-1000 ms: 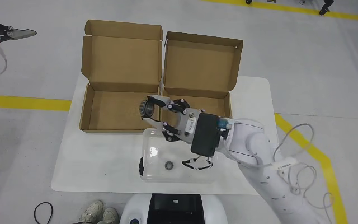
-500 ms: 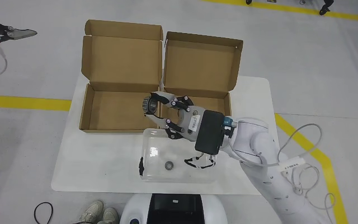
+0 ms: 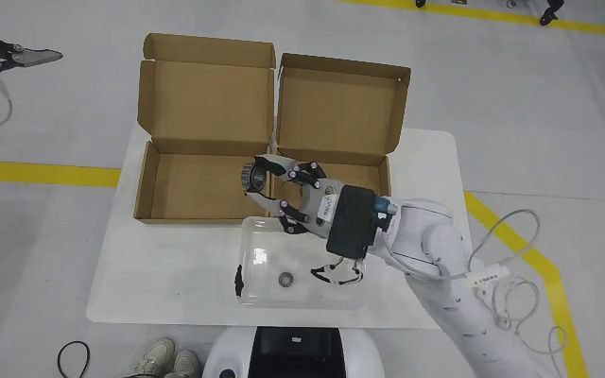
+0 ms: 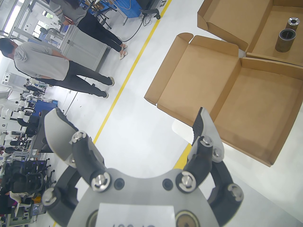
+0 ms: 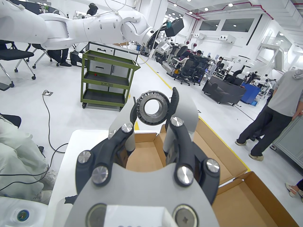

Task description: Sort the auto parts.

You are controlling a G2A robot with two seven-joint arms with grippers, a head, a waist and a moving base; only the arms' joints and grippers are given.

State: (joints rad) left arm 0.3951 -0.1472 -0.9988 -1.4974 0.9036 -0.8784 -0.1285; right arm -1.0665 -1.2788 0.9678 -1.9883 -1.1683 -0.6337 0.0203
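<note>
Right gripper (image 5: 152,113) clenched on bearing (image 5: 153,110), fingertip pinch, above empty box (image 3: 189,184) beside the wall shared with second box (image 3: 364,176). Risk: bearing slips, strikes wall, bounces into wrong box. Left gripper (image 4: 127,131) spread, empty.

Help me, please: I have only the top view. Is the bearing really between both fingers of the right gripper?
Observer: Yes. In the right wrist view the right gripper is shut on the tapered roller bearing, with one finger on each side of its outer ring.
Operator: Is something already sorted? The arm covers a part of my view.
Observer: The left wrist view shows a dark metal sleeve and a smaller shiny sleeve standing upright in one cardboard box.
Operator: And the other arm?
Observer: The left gripper is open and holds nothing.
</note>
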